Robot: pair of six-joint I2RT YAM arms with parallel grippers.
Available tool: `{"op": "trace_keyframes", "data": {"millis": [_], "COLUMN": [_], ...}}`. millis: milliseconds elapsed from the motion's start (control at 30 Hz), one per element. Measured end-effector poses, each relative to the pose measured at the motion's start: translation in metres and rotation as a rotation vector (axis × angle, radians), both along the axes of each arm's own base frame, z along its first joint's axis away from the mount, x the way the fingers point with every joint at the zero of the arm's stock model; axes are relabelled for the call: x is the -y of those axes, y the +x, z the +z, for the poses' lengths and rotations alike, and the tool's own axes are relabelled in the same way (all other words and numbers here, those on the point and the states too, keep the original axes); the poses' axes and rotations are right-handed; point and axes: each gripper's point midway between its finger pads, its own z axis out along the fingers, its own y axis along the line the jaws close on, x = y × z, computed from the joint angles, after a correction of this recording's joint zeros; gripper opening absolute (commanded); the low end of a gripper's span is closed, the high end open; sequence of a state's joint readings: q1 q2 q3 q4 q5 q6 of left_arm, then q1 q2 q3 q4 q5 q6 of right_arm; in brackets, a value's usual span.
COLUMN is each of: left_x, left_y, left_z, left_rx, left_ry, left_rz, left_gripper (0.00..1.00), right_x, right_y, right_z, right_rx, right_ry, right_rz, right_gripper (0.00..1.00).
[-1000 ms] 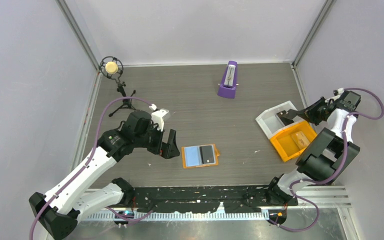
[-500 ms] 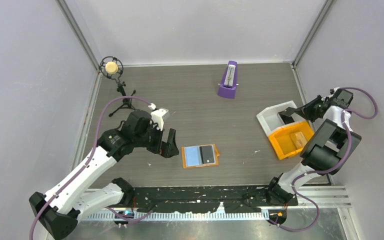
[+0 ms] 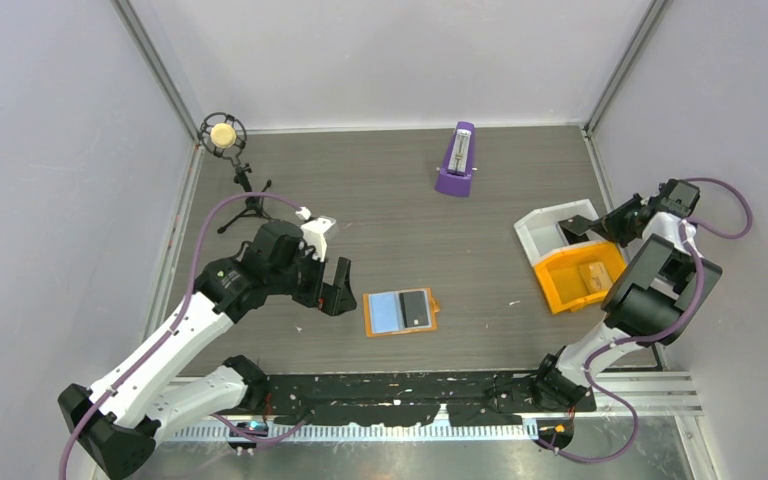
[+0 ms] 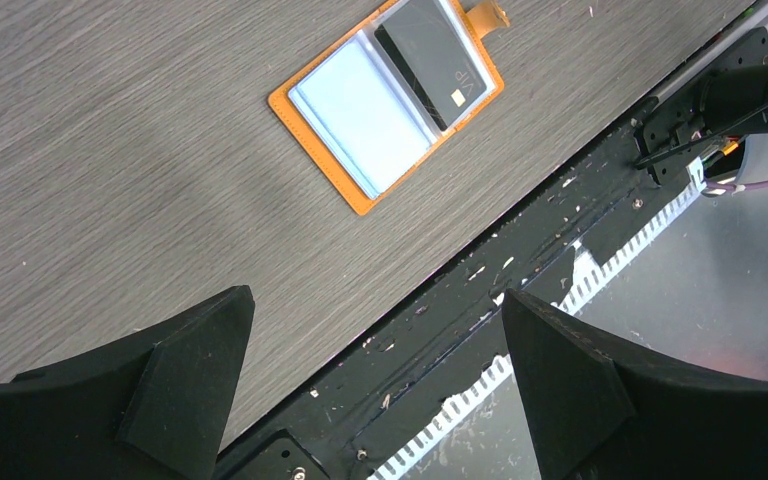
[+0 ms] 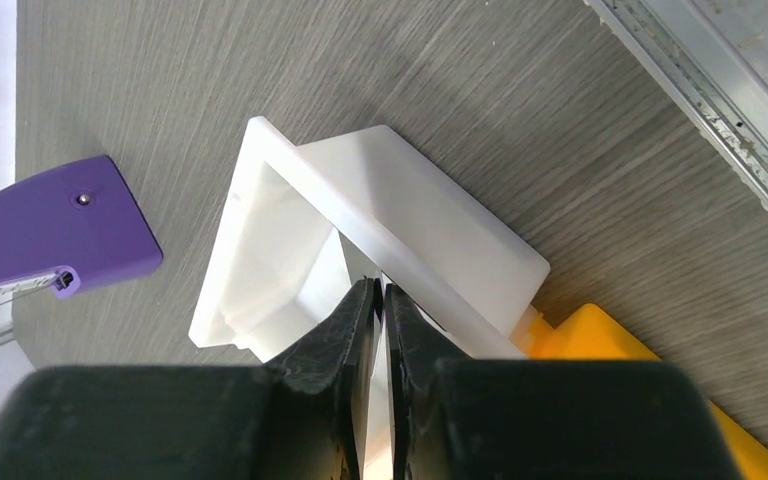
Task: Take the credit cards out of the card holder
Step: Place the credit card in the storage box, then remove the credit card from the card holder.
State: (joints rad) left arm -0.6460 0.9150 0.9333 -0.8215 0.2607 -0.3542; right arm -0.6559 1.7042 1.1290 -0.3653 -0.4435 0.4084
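Since 1 second ago the right arm (image 3: pixel 660 290) has shifted, its elbow farther from the near edge and its wrist a little leftward; the left arm (image 3: pixel 190 320) has not moved. On the grey wood-grain surface (image 3: pixel 410 220) the card holder (image 3: pixel 400 312), a flat orange wallet, lies open near the front edge. It holds 1 credit card in view under a clear pocket: a glossy black card (image 3: pixel 416 308) on the right, with an empty light blue pocket on the left. The left jaws hang spread wide just left of it, gripping nothing. The right arm bends sharply at the elbow, reaching over a white plastic bin (image 3: pixel 537 232) that touches an orange bin (image 3: pixel 560 285). The right jaws stand nearly together above the white bin. A thin pale sliver shows between them, perhaps a card edge-on, but I cannot tell whether they hold anything.
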Motion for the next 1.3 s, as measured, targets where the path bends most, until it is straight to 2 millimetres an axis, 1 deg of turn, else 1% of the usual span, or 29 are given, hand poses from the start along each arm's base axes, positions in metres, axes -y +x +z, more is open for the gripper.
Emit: {"op": "trace_keyframes", "data": {"millis": [200, 367, 533, 633, 700, 767, 800, 867, 967, 1000, 1033, 1067, 1100, 1133, 1167, 1233, 1300], "left_x": [0.000, -0.001, -0.004, -0.009, -0.011, -0.014, -0.014, -0.015, -0.012, -0.011, -0.009, -0.006, -0.003, -0.001, 0.001, 0.006, 0.010], "left_y": [0.000, 0.001, 0.005, 0.009, 0.011, 0.014, 0.014, 0.015, 0.013, 0.012, 0.011, 0.010, 0.009, 0.008, 0.007, 0.005, 0.004], "left_z": [-0.001, -0.001, -0.002, -0.003, -0.004, -0.004, -0.004, -0.003, -0.002, -0.001, -0.001, -0.001, -0.002, -0.003, -0.005, -0.009, -0.015], "left_rx": [-0.003, 0.001, 0.007, 0.012, 0.015, 0.017, 0.014, 0.012, -0.004, -0.010, -0.017, -0.027, -0.039, -0.051, -0.066, -0.093, -0.122], "left_ry": [0.002, 0.007, 0.016, 0.032, 0.041, 0.045, 0.042, 0.038, 0.018, 0.010, -0.001, -0.019, -0.036, -0.046, -0.057, -0.076, -0.092], "left_rz": [0.000, 0.006, 0.027, 0.057, 0.074, 0.093, 0.103, 0.116, 0.119, 0.118, 0.115, 0.113, 0.109, 0.108, 0.106, 0.105, 0.109], "left_gripper": [1.00, 1.00, 1.00, 1.00, 0.97, 0.95, 0.95, 0.94, 0.90, 0.89, 0.87, 0.86, 0.85, 0.84, 0.83, 0.81, 0.79], "right_x": [-0.001, -0.001, 0.005, 0.007, 0.004, -0.007, -0.014, -0.039, -0.094, -0.110, -0.132, -0.148, -0.175, -0.187, -0.208, -0.245, -0.277], "right_y": [-0.006, -0.017, -0.022, -0.022, -0.019, -0.015, -0.013, -0.006, 0.004, 0.005, 0.005, 0.002, -0.004, -0.009, -0.016, -0.035, -0.056], "right_z": [0.003, 0.013, 0.039, 0.056, 0.067, 0.075, 0.079, 0.085, 0.093, 0.095, 0.097, 0.097, 0.096, 0.095, 0.092, 0.082, 0.072], "right_rx": [-0.024, -0.059, -0.059, -0.052, -0.045, -0.040, -0.036, -0.027, -0.006, 0.005, 0.022, 0.030, 0.042, 0.043, 0.054, 0.058, 0.060], "right_ry": [-0.025, -0.047, -0.101, -0.141, -0.166, -0.188, -0.196, -0.218, -0.248, -0.252, -0.260, -0.264, -0.268, -0.266, -0.267, -0.257, -0.243], "right_rz": [-0.013, -0.038, -0.071, -0.082, -0.077, -0.053, -0.033, 0.032, 0.176, 0.217, 0.274, 0.316, 0.386, 0.415, 0.471, 0.568, 0.653], "right_gripper": [0.22, 0.24, 0.24, 0.24, 0.24, 0.24, 0.24, 0.24, 0.25, 0.25, 0.25, 0.25, 0.25, 0.25, 0.25, 0.25, 0.26]}}
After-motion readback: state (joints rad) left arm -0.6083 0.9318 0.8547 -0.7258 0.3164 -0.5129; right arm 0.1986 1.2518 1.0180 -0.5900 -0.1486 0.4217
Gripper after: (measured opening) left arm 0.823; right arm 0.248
